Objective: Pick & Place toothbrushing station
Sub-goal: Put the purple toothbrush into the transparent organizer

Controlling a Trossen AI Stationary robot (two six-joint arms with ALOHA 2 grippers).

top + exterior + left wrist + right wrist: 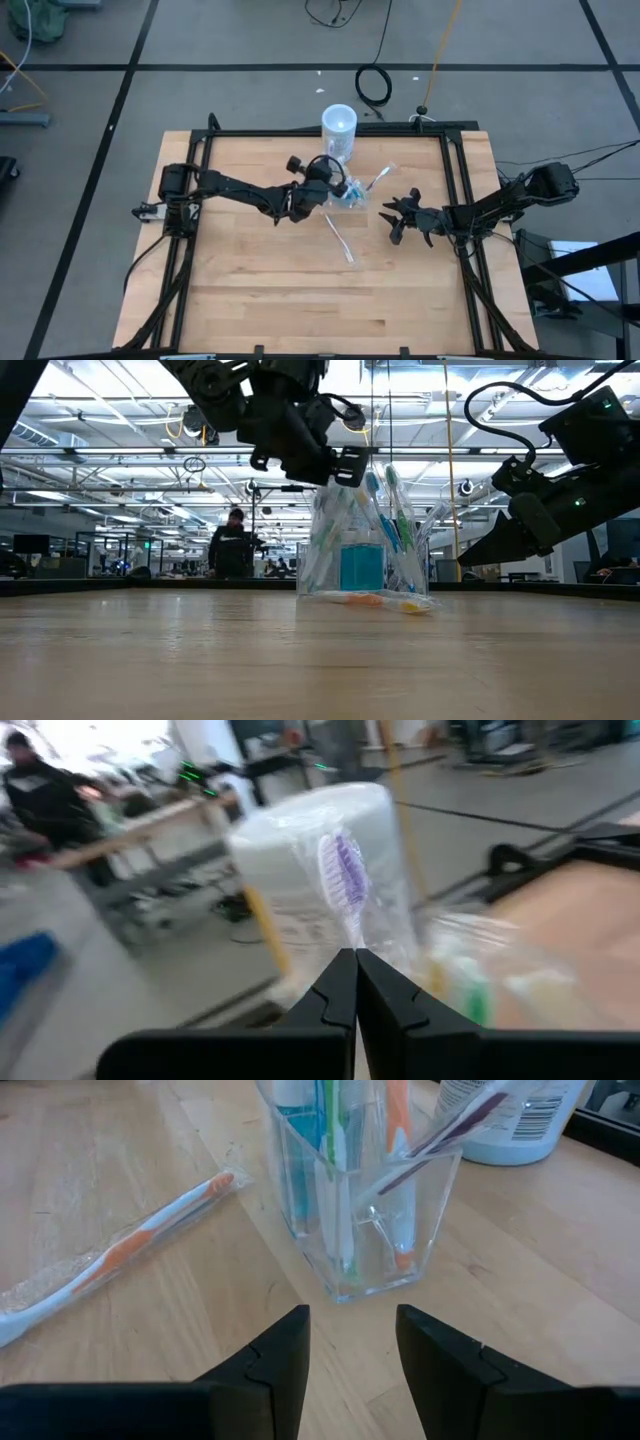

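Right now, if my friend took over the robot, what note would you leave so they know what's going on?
Left claw: shut on a wrapped purple-bristled toothbrush, above the clear plastic container.
Right claw: open, empty, low over the table, facing the container.
Things: the container stands mid-table with toothbrushes and a blue tube inside. One wrapped orange-and-white toothbrush lies on the table beside it. A white cylinder stands behind.
Done: most brushes are in.
Left: sort the purple brush, probably pick up the loose one.
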